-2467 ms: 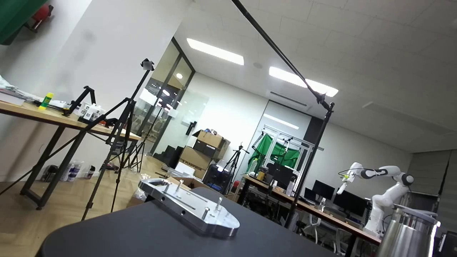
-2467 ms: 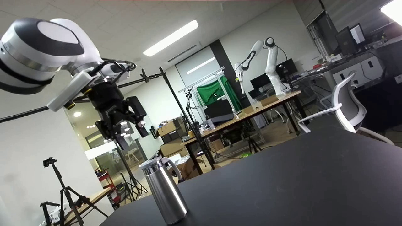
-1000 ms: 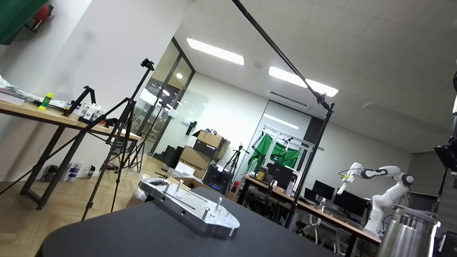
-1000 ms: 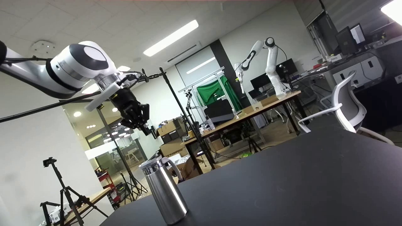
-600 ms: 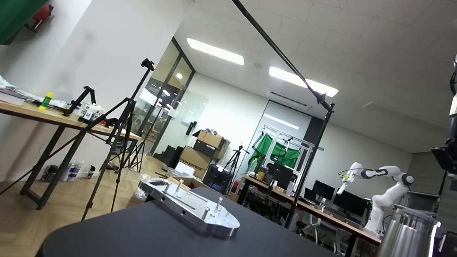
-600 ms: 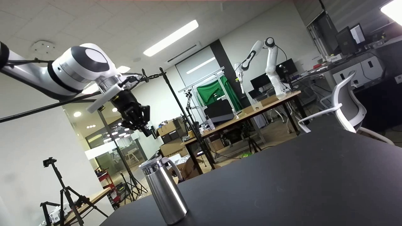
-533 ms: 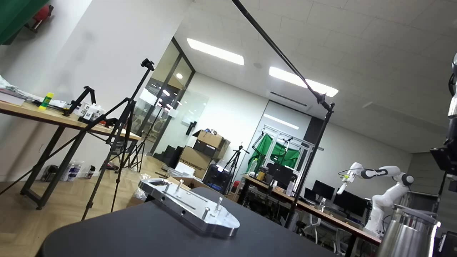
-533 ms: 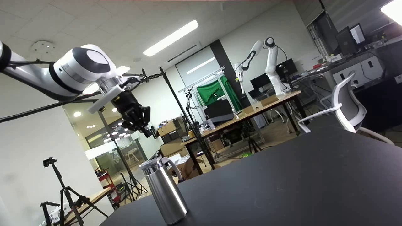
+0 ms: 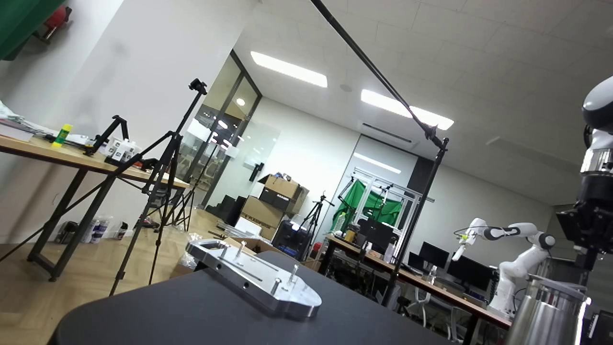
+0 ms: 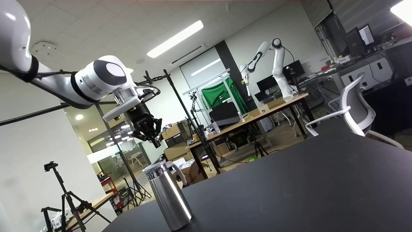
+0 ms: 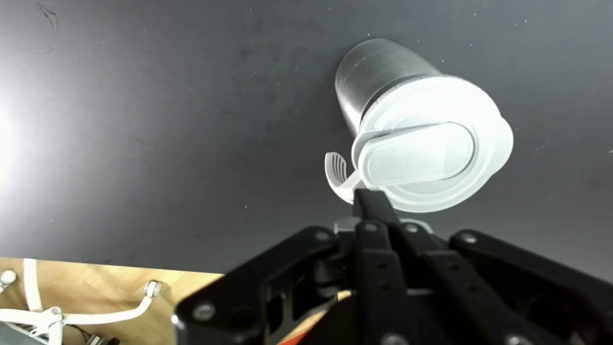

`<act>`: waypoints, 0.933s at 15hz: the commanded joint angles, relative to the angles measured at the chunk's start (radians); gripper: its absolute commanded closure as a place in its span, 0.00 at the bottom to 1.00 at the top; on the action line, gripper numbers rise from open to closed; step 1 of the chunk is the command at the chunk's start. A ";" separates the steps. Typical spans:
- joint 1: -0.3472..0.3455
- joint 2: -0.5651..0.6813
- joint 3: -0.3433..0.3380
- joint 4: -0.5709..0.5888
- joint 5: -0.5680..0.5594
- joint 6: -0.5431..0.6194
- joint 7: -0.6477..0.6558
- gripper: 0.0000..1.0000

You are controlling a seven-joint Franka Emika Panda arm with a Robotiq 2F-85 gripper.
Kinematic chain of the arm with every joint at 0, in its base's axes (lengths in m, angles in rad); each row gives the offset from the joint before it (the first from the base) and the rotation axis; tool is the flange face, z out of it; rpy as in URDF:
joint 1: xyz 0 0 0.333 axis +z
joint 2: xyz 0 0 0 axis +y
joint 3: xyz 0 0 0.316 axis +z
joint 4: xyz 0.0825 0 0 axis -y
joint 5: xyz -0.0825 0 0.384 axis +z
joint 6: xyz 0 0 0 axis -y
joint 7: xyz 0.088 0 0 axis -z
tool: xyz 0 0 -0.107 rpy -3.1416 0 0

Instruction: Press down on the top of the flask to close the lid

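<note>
1. Moments ago spread, the fingers [image 11: 376,206] of the end effector [image 10: 156,143] are now pressed together, gripping nothing, and it is lower, above the flask [image 10: 170,199], apart from it
2. This closing likely readies it to push on the lid [image 11: 431,108]; the press itself seems not yet begun
3. The flask stands upright on the bench [image 10: 289,187], pale lid on top; whether latched, I cannot tell
4. Whatever the flask holds is hidden; cardboard boxes [image 10: 178,149] sit well apart from it, contents unclear
</note>
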 commanded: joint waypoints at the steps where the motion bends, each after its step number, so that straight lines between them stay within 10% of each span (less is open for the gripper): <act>1: 0.007 0.051 -0.005 0.068 0.028 -0.050 -0.027 1.00; 14: 0.015 0.118 -0.008 0.097 0.022 -0.130 -0.025 1.00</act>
